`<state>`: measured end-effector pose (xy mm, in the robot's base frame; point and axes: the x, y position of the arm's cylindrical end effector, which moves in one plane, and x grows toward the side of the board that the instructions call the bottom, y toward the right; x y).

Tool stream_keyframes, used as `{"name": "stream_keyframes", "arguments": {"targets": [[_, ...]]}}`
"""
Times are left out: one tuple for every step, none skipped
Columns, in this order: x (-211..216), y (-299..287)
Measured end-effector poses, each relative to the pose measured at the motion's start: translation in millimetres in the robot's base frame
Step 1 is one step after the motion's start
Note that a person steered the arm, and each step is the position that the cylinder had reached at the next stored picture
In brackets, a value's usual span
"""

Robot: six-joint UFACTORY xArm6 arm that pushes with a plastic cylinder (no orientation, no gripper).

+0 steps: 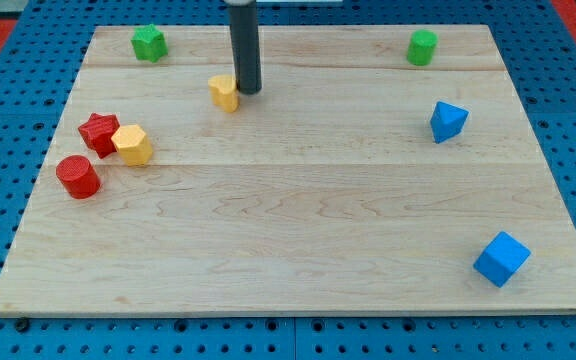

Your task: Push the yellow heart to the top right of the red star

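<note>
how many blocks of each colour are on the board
green: 2, the green star-like block and the green cylinder
yellow: 2, the yellow heart beside my tip and the yellow hexagon
red: 2, the red star and the red cylinder
blue: 2, the blue triangular block and the blue cube
total: 8

Bright, even light; soft short shadows; edges perhaps slightly blurred.

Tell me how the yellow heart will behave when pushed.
The yellow heart looks squat and flat-bottomed, so it should slide, not roll or tip. My tip sits at its right edge; an off-centre push on its lobes may spin it.
</note>
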<state>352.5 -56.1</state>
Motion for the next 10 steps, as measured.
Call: {"name": "stream_keyframes", "arguments": {"targets": [[56.9,-44.5],[19.8,-2.2],[-1.1,96.7],[-23.8,28.4],[30.2,-50.1],[29.9,-22.1],[0.2,54.2],[-23.2,-9.2],[36.3,-80.5],[46.7,-109.3]]}}
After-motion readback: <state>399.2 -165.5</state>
